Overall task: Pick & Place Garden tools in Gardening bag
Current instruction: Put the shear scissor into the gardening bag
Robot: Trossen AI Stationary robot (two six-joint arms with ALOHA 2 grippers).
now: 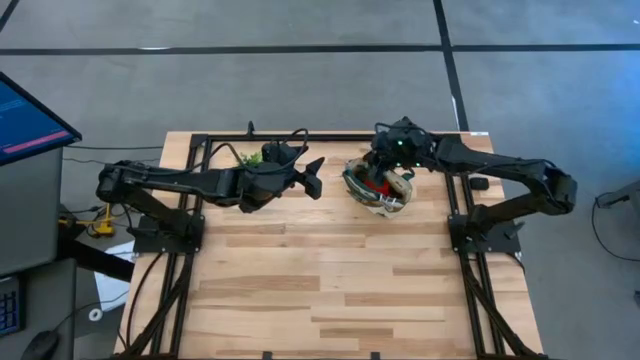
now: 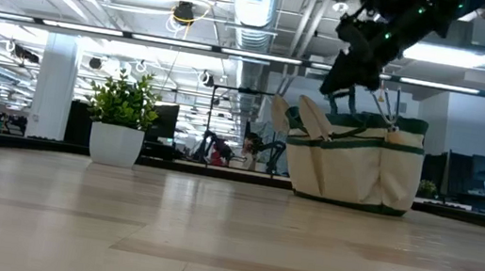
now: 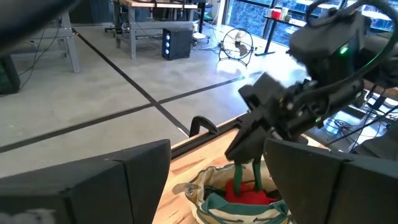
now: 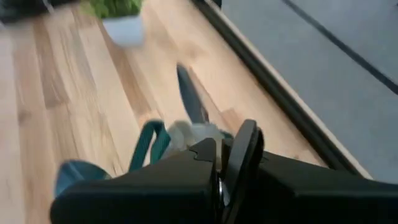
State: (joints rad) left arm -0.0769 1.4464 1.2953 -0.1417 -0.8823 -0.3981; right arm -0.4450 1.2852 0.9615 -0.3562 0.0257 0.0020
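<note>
Above the gardening bag (image 1: 378,187), right gripper (image 1: 392,160).

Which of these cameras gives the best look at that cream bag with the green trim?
The low view: the gardening bag stands there in full side profile. The high view shows only its open top, partly under the right hand. The wrist views catch only parts of it.

Overhead camera looks straight down; table-level camera faces the room; wrist cameras look past their fingers; all share the gardening bag (image 1: 379,186).

right gripper (image 1: 392,172) hides most of the gardening bag's (image 1: 372,188) contents; red piece (image 3: 249,194) partly visible
</note>
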